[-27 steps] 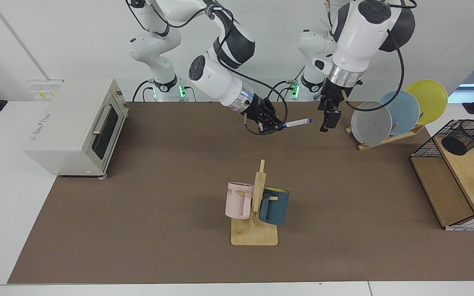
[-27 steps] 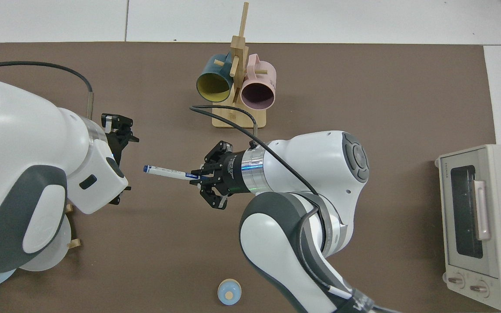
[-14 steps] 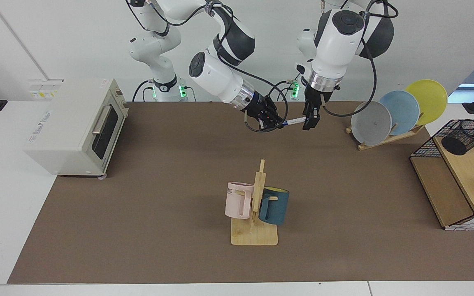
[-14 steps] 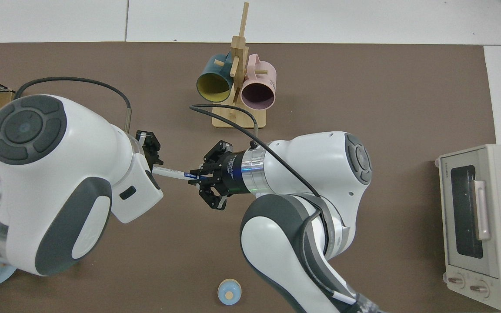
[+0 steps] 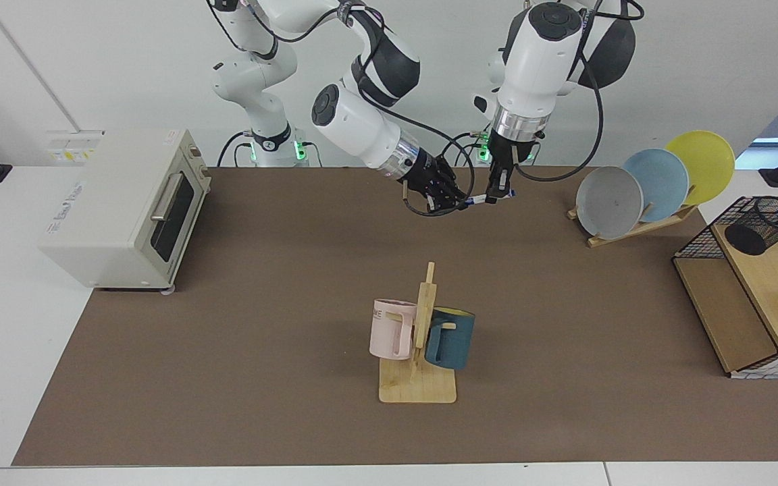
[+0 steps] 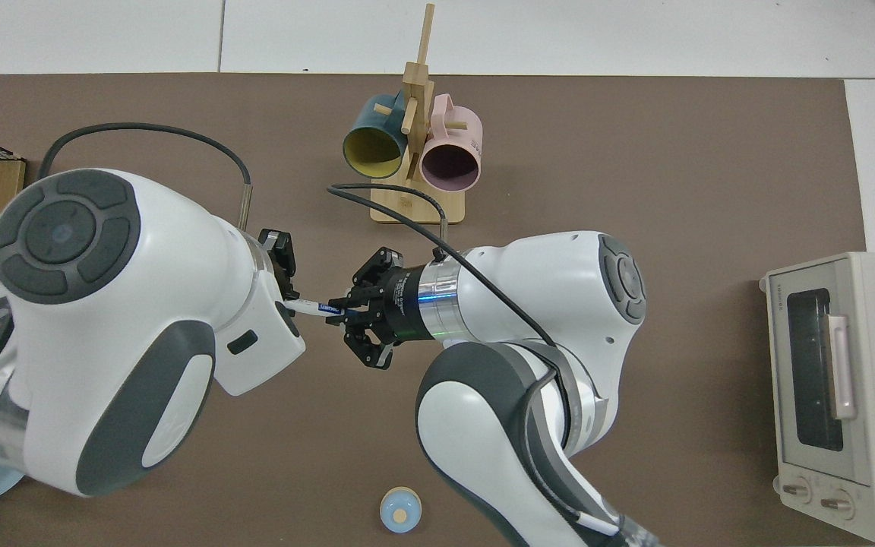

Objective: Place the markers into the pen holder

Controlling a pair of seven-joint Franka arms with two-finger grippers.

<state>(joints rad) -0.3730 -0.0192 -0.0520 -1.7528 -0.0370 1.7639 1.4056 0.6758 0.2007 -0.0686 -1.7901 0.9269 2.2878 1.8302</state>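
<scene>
Handover in progress above the rear of the worktop. The right end effector holds the marker by its capped end, fingers closed on it, with the barrel roughly level and the blue tail end pointing toward the left arm. A second ago the left end effector hung well apart from the tail end, nearer the plate rack; half a second ago it had come to the tail end, and now it sits over the marker's tail half, pointing down, so that only the tail tip shows past it in the facing view. In the top view a short stretch of white barrel shows between the two end effectors. Cannot tell whether the left fingers have closed on the marker or only straddle it. The marker itself has barely shifted. Judgement: the transfer is at the point of the second grasp, and the right has not let go. The holder lies tilted on the wooden shelf inside the wire basket, well apart from the marker on the left arm's side, which fits handing the marker to that arm. Risk: release before a firm left grip drops the marker.
</scene>
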